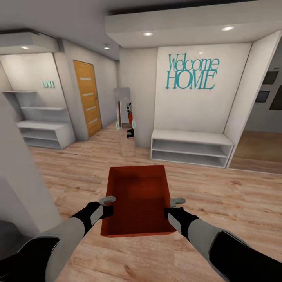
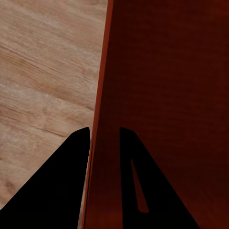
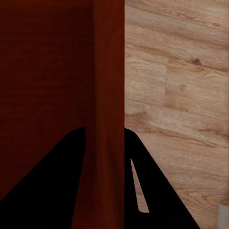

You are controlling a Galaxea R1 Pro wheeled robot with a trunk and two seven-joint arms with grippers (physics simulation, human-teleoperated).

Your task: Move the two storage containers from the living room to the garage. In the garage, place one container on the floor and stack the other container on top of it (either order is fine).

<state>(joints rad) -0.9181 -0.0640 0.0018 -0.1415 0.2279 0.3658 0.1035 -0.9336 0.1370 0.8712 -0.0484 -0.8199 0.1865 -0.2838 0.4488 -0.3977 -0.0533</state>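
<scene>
Between the two grippers, held out ahead of the trunk above the wood plank floor (image 1: 219, 203): one storage container (image 1: 138, 203), orange-red, open top up, seemingly empty.

Left gripper (image 2: 104, 136): pinched on the container's left wall, one finger outside, one inside.
Right gripper (image 3: 105, 135): pinched likewise on the right wall. In the head view the left gripper (image 1: 106, 207) and right gripper (image 1: 172, 211) sit opposite each other, about midway along the side walls.

Step in hand, as judged: carrying the first container through an entry hall towards the garage. Doing it well calls for keeping both pinches closed and level, arms moving as one so the thin walls are not twisted or pulled apart, and steering the base wide of the white wall corner (image 1: 23, 172) on the left.

Count:
- storage containers: one
- grippers: two, both occupied
- orange wooden door (image 1: 87, 98): one, shut
- standing mirror (image 1: 126, 121): one, reflecting the robot
- low white bench shelf (image 1: 191, 148): one, under teal "Welcome HOME" lettering (image 1: 192, 72)
- white shelving unit (image 1: 43, 119): one, far left
- dark wall frames (image 1: 270, 88): three, at the right edge
</scene>
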